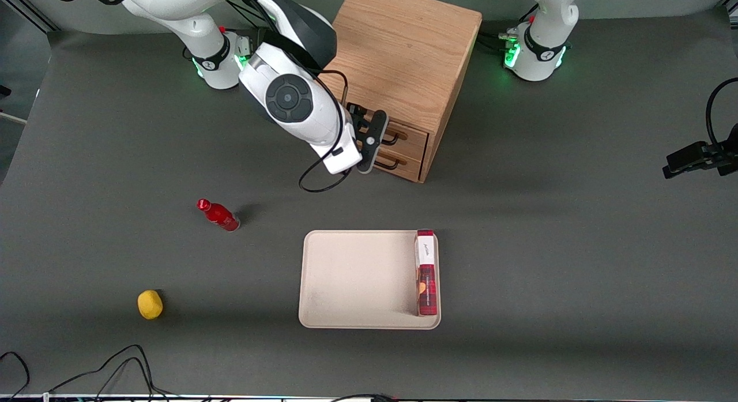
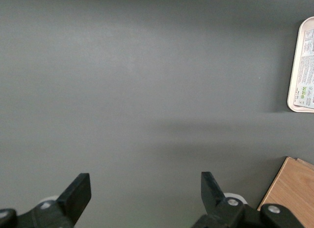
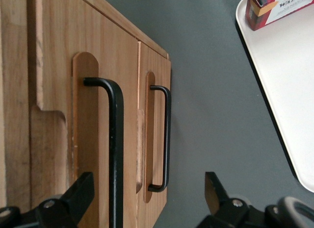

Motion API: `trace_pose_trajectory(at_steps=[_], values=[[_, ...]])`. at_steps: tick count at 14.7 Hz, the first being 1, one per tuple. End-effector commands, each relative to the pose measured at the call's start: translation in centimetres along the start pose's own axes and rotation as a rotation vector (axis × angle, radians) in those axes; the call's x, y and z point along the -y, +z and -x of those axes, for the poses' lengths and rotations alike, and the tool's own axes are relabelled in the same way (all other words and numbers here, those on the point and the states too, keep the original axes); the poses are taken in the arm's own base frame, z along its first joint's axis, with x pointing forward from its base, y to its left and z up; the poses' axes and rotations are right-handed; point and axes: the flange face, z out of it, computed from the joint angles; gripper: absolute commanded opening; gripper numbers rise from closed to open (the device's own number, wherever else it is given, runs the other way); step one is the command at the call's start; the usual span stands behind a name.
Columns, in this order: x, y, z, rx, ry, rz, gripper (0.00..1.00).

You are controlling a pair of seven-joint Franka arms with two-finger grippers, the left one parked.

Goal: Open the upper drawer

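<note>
The oak cabinet (image 1: 403, 44) stands at the back of the table, its two drawers facing the front camera. The upper drawer (image 1: 410, 138) (image 3: 59, 81) looks shut, its front level with the cabinet face. Its thin black pull (image 1: 393, 139) (image 3: 116, 139) runs between the open fingers of my right gripper (image 1: 377, 139) (image 3: 147, 191). The gripper sits right in front of the drawer, touching nothing. One finger (image 3: 81, 193) is over the wood above the pull, while the other finger (image 3: 216, 191) hangs over the grey table. The lower drawer (image 3: 156, 61) with its own pull (image 3: 167, 139) lies just below.
A beige tray (image 1: 357, 275) (image 3: 289, 90) lies nearer the front camera than the cabinet, with a red-and-white box (image 1: 425, 272) (image 3: 274, 7) on it. A red bottle (image 1: 219, 215) and a yellow fruit (image 1: 150, 304) lie toward the working arm's end.
</note>
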Motion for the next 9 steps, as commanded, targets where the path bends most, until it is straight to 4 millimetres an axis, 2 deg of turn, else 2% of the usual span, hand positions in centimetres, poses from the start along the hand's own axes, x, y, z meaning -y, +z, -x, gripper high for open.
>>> trace_pose_trajectory(at_steps=[1, 5, 9], values=[[0.1, 0.7, -0.1, -0.012, -0.011, 0.010, 1.00], [-1.1, 2.2, -0.3, -0.010, -0.024, 0.034, 1.00], [-1.8, 2.4, -0.3, -0.020, -0.040, 0.039, 1.00]])
